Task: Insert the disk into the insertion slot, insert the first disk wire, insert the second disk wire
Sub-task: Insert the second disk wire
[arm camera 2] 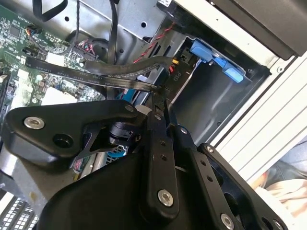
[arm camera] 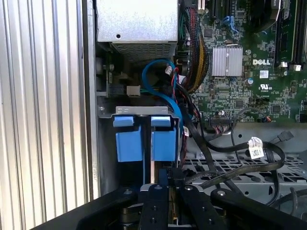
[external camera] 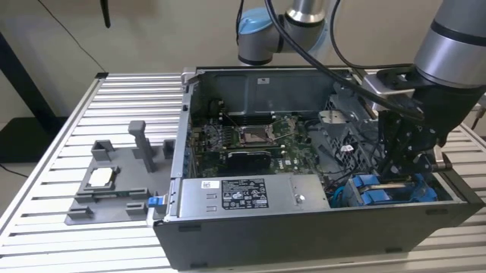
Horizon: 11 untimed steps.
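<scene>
silver arm [external camera: 454, 42], blue joints (black hand [external camera: 406, 170])

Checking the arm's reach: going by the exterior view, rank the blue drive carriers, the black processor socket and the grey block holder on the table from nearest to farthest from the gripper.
1. Blue drive carriers: right beside the gripper, at the case's corner on the exterior view's right.
2. Black processor socket: mid-board, inside the case.
3. Grey block holder: outside the case, on the slatted table at the exterior view's left.

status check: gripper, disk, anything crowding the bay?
Gripper down inside the case at the drive cage, fingers shut. Blue disk carriers sit in the cage. Black cables and a blue cable run close beside it.
</scene>
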Motion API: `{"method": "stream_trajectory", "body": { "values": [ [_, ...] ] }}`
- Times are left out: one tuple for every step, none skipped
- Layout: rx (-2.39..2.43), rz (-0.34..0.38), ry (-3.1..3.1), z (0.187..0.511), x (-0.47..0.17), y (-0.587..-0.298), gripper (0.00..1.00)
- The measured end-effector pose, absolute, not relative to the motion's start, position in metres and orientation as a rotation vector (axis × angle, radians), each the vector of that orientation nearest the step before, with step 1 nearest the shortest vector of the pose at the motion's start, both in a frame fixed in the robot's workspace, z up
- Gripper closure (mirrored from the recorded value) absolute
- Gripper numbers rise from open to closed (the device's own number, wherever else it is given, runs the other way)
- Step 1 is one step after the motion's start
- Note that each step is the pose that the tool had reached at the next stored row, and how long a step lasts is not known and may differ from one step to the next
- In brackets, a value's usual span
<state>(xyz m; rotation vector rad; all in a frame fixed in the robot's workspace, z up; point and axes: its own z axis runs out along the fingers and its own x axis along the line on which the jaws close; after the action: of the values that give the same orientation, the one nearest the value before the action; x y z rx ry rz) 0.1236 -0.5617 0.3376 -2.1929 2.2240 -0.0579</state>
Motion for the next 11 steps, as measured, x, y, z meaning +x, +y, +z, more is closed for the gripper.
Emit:
{"method": "stream_trajectory", "body": {
  "values": [
    [-2.193,-0.058,2.224,0.337,0.124,-0.562,0.84],
    [-2.193,-0.057,2.224,0.337,0.124,-0.562,0.83],
    [-2.193,-0.057,2.224,0.337,0.124,-0.562,0.83],
    [-2.193,-0.057,2.224,0.337,0.124,-0.562,0.83],
    [-2.193,-0.057,2.224,0.337,0.124,-0.562,0.76],
    [-2.193,-0.057,2.224,0.338,0.124,-0.562,0.76],
    [-2.193,-0.058,2.224,0.339,0.124,-0.562,0.76],
    [-2.192,-0.057,2.224,0.341,0.124,-0.562,0.76],
    [-2.192,-0.058,2.224,0.345,0.124,-0.563,0.76],
    [-2.192,-0.058,2.225,0.348,0.124,-0.563,0.76],
    [-2.191,-0.057,2.225,0.351,0.124,-0.563,0.76]
  ]
}}
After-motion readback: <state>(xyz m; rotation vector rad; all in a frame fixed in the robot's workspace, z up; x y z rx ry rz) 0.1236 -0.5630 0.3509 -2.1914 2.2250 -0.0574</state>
